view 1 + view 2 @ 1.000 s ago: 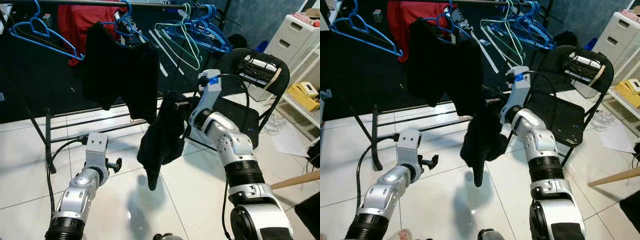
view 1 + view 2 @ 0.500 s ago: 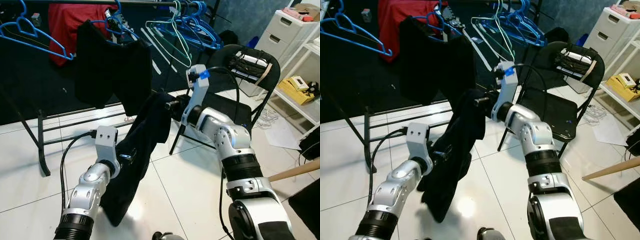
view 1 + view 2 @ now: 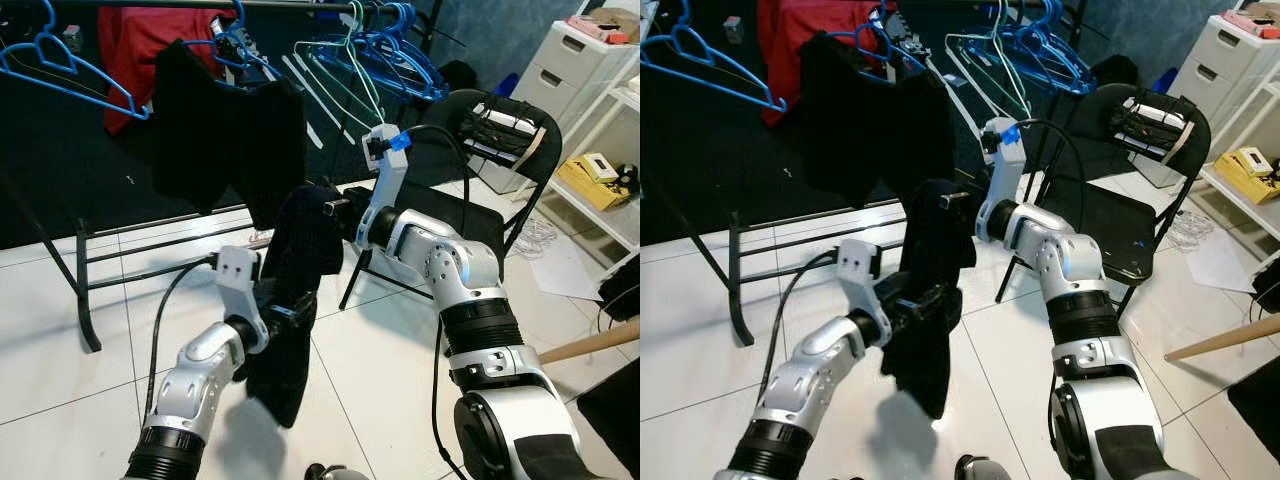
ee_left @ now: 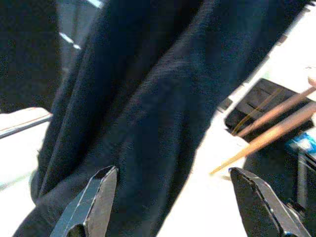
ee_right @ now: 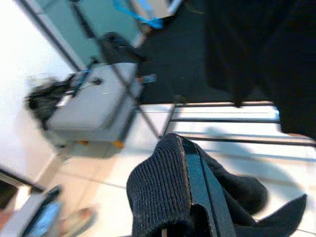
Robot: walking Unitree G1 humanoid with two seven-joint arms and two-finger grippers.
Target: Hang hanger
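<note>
Two end effectors, right (image 3: 330, 210) gripping blk garment (image 3: 295, 290), left (image 3: 290, 310) against it

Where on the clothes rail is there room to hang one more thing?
On the rail, the gap between the lone blue hanger and the red garment looks free. Further right it is crowded: a black garment, then bunched hangers.

One black knitted garment (image 3: 300, 260) is draped over the right gripper (image 3: 325, 210). Behind it hang one black cloth (image 3: 225, 140), one red cloth (image 3: 135, 50) and several blue plastic hangers (image 3: 405, 50). One black folding chair (image 3: 480, 200) stands beside.
</note>
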